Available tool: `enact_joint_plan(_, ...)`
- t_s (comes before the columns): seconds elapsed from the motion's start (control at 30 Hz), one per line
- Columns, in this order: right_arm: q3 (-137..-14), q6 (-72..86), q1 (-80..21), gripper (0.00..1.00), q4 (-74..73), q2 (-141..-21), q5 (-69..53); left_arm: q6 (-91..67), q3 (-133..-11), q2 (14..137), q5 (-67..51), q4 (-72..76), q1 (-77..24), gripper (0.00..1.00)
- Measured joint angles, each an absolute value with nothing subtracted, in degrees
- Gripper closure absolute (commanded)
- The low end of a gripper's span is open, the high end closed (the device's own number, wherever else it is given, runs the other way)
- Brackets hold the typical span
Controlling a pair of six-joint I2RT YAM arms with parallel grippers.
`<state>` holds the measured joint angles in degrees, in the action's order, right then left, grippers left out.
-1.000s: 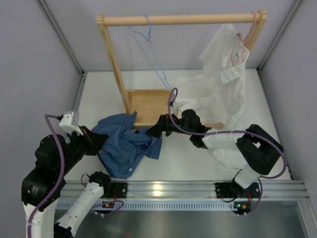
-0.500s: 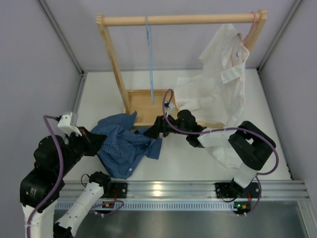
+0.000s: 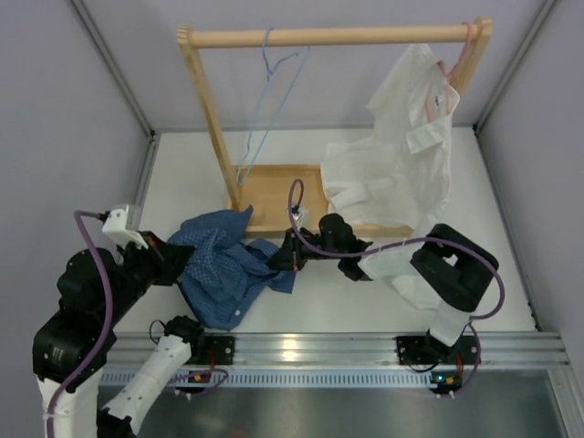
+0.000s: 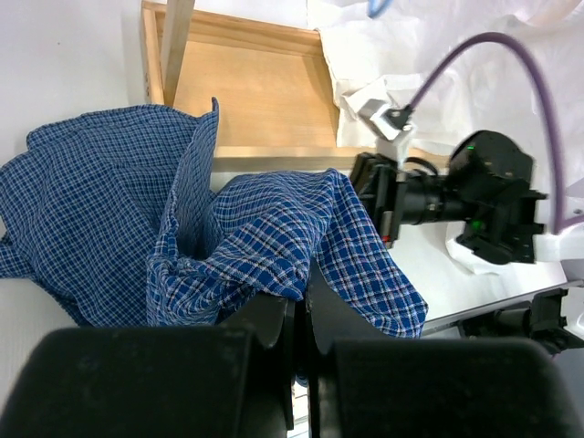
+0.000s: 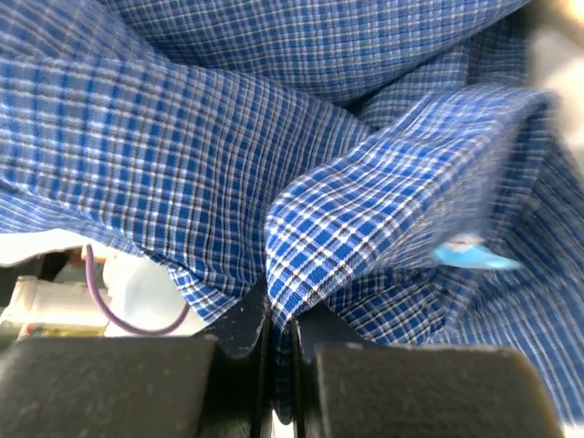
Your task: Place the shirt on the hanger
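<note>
The blue checked shirt (image 3: 224,269) lies crumpled on the white table between my two arms, in front of the rack's base. My left gripper (image 3: 172,259) holds its left side; in the left wrist view that gripper (image 4: 306,292) is shut on a fold of the shirt (image 4: 246,228). My right gripper (image 3: 279,258) is at the shirt's right edge. The right wrist view shows it (image 5: 281,319) shut on a pinched ridge of the shirt (image 5: 228,155). The light-blue wire hanger (image 3: 258,114) hangs by its hook from the wooden rod, turned askew, well behind and above the shirt.
A wooden rack with a top rod (image 3: 338,36) and a tray-like base (image 3: 274,192) stands at the back. A large white shirt (image 3: 411,155) hangs on a pink hanger (image 3: 461,55) at the rod's right end and drapes down behind my right arm. A metal rail (image 3: 301,347) runs along the near edge.
My right gripper has moved left onto the shirt's edge and gone from open to shut on it. The light-blue hanger has swung on the rod. My left gripper has kept its grip.
</note>
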<state>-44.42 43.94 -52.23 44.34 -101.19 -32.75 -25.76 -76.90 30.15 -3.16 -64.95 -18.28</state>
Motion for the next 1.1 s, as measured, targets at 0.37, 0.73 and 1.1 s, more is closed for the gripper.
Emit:
enact_joint_plan(0.37,-50.5,28.9,-52.9,1.0,9.8,-59.2,-0.5,-24.5,-79.4,35.2,-3.2,-62.4,-18.3,1.0)
enact_joint_plan(0.73,-90.1,13.9,-71.7,1.0,-16.3,-59.9,23.0,-25.6,-87.5,45.3,1.8,-51.4,-18.4,1.0)
enact_joint_plan(1.1,-65.8,26.7,-81.4,0.5,-12.9,-84.3,33.3,-35.9,-56.4,37.1,25.2,-59.7,-18.4,0.02)
